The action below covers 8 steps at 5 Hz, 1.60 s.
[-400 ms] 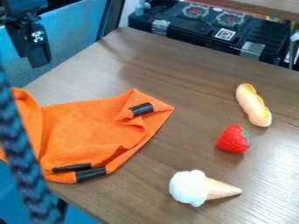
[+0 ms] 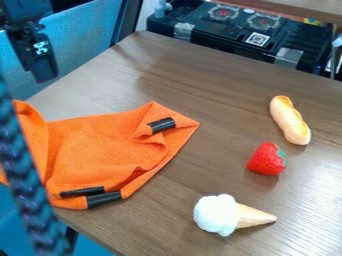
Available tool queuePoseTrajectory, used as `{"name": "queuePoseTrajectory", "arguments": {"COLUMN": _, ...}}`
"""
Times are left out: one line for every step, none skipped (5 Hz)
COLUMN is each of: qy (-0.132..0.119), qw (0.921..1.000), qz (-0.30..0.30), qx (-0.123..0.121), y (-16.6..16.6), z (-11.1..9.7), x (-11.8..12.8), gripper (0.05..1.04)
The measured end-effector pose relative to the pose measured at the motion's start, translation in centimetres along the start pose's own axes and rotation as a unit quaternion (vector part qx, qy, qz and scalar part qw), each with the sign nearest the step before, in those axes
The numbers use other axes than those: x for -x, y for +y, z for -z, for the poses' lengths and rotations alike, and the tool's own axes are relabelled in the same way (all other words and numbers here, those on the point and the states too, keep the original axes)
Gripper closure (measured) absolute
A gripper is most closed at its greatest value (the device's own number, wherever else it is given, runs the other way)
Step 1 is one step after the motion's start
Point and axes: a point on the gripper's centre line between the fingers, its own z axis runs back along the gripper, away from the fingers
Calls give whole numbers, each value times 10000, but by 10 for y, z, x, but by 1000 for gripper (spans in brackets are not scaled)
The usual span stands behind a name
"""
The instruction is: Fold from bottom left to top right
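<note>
The end effector (image 2: pixel 44 74) is in the upper left of the camera view, above the level of the cloth and apart from it, in front of a blue fabric surface (image 2: pixel 80 37); I cannot tell if it is open or closed. Below it in the view, the orange cloth (image 2: pixel 100 145) lies on the left part of the wooden worktop (image 2: pixel 220 95), and its left side reaches past the worktop's edge. The cloth is wrinkled and has some folds, with one black strip (image 2: pixel 161 125) near its right corner and two other black strips, (image 2: pixel 82 192) and (image 2: pixel 103 199), close together at its bottom corner. A dark braided cable (image 2: pixel 20 165) passes in front of the cloth's left part. To the right of the cloth, well apart from it, there are three toy foods: a white ice cream cone (image 2: pixel 217 215) lying on its side, with its tip toward the right, a red strawberry (image 2: pixel 265 160) with a green leaf part, and a long bread roll (image 2: pixel 290 121), which lies at a slant just above the strawberry in the view. Beyond the far edge of the worktop stands a black toy stove (image 2: pixel 230 37) with two round burners and pieces of grey tape.
</note>
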Motion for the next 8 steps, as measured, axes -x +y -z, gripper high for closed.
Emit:
{"name": "queuePoseTrajectory", "arguments": {"qy": -355, "qw": 9989, "qz": 252, "qx": -153, "y": 19, "z": -4, "x": 11, "gripper": 83}}
{"name": "queuePoseTrajectory", "arguments": {"qy": -787, "qw": 9934, "qz": 827, "qx": -136, "y": 36, "z": 1, "x": 29, "gripper": 83}}
{"name": "queuePoseTrajectory", "arguments": {"qy": -977, "qw": 9878, "qz": 1197, "qx": -193, "y": 49, "z": 1, "x": 46, "gripper": 83}}
{"name": "queuePoseTrajectory", "arguments": {"qy": -894, "qw": 9855, "qz": 1443, "qx": 2, "y": 61, "z": 6, "x": 74, "gripper": 83}}
{"name": "queuePoseTrajectory", "arguments": {"qy": -903, "qw": 9841, "qz": 1512, "qx": 222, "y": 75, "z": 4, "x": 93, "gripper": 83}}
{"name": "queuePoseTrajectory", "arguments": {"qy": -746, "qw": 9853, "qz": 1536, "qx": 113, "y": 82, "z": 12, "x": 101, "gripper": 83}}
{"name": "queuePoseTrajectory", "arguments": {"qy": -642, "qw": 9870, "qz": 1473, "qx": 80, "y": 79, "z": 27, "x": 106, "gripper": 83}}
{"name": "queuePoseTrajectory", "arguments": {"qy": -507, "qw": 9884, "qz": 1429, "qx": 120, "y": 68, "z": 54, "x": 105, "gripper": 83}}
